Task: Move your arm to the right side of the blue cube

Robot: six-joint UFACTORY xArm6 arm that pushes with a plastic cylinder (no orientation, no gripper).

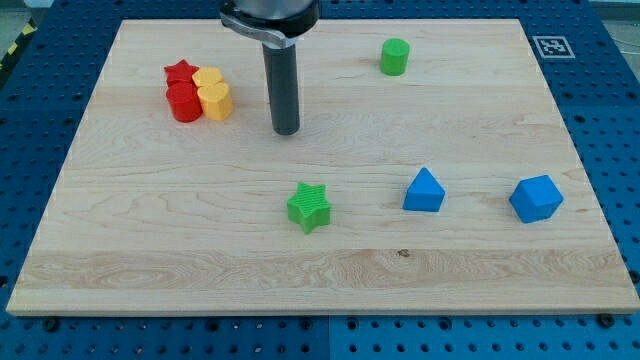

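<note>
The blue cube [536, 198] lies near the board's right edge, at mid-height of the view. A blue triangular block [424, 190] lies to its left. My rod hangs from the view's top centre, and my tip [286, 131] rests on the board far to the left of the blue cube and above it in the view. The tip touches no block. It stands just right of the red and yellow cluster.
A red star [180, 72], a red cylinder [185, 103], a yellow block [207, 78] and a yellow heart [216, 101] are packed together at the upper left. A green star [309, 207] lies below the tip. A green cylinder [395, 56] stands at the upper right. The wooden board [150, 250] sits on a blue pegboard.
</note>
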